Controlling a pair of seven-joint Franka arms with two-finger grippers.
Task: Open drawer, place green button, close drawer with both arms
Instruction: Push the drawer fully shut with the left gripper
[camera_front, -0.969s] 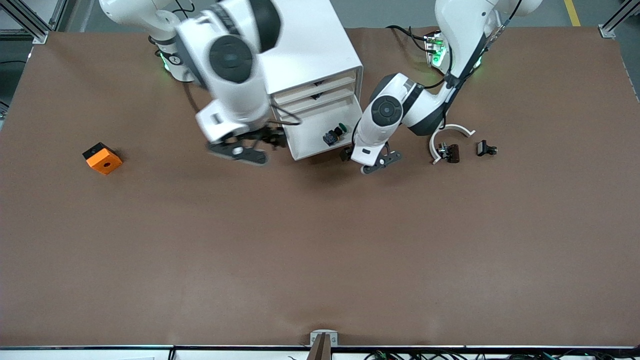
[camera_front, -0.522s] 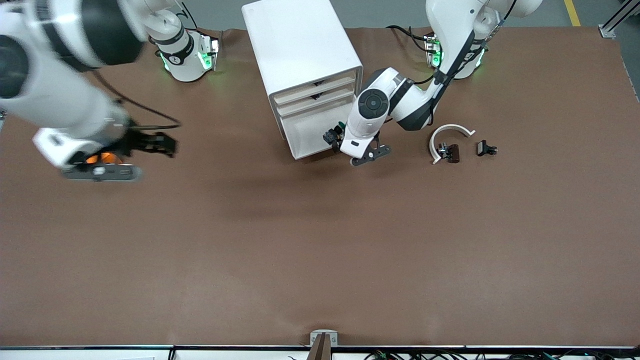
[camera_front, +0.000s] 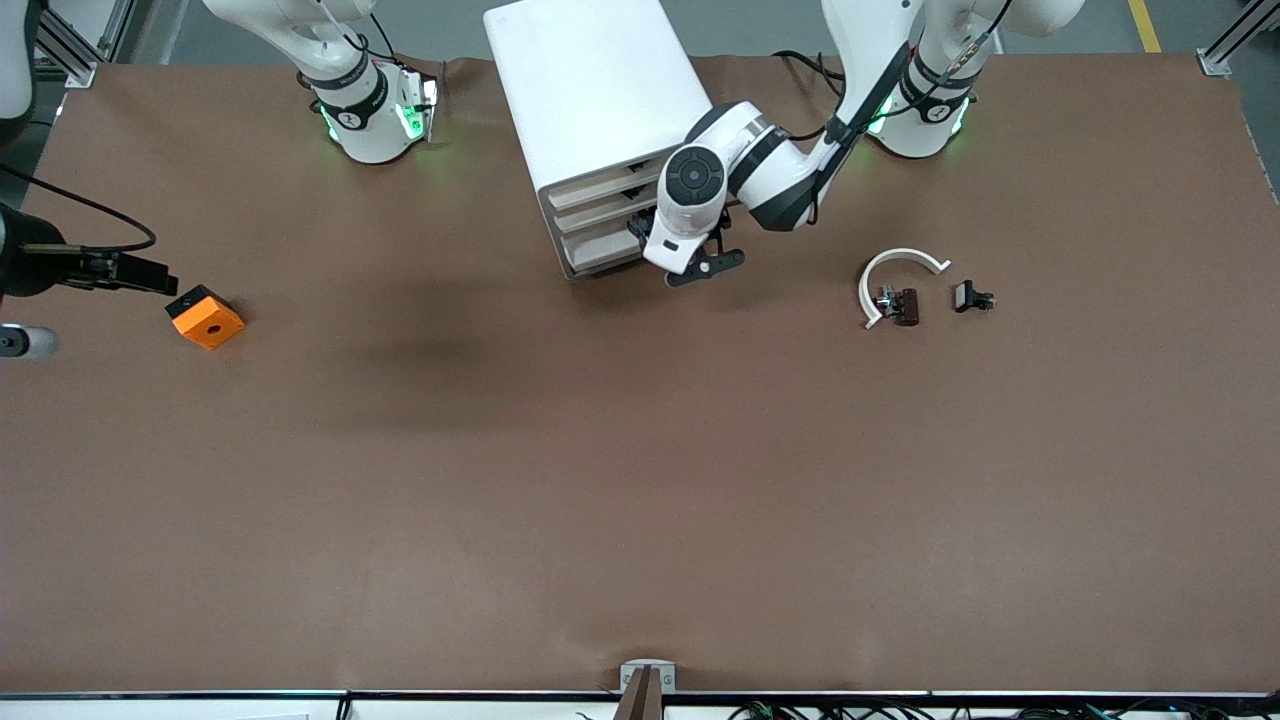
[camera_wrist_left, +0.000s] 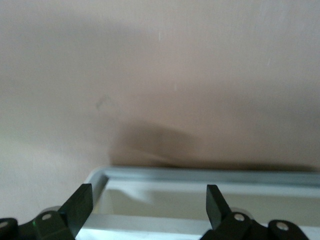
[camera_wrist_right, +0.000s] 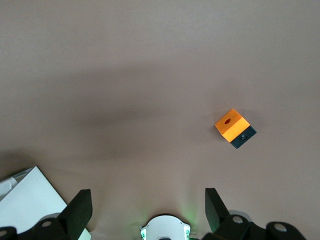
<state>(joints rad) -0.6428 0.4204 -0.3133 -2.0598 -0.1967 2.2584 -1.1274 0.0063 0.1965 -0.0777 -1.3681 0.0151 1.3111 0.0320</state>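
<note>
drawer (camera_front: 600, 252) now pushed in, was open | my left gripper (camera_wrist_left: 145, 202) at its front, jaws wide, empty | my right gripper (camera_wrist_right: 145, 205) swung away, wide open, empty

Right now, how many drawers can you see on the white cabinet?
3 show, stacked on the cabinet front: top drawer, middle drawer, lower drawer. The left arm covers part of the front, so another may be hidden.

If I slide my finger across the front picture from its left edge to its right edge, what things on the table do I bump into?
Orange block → white cabinet → white arc → small black part.
</note>
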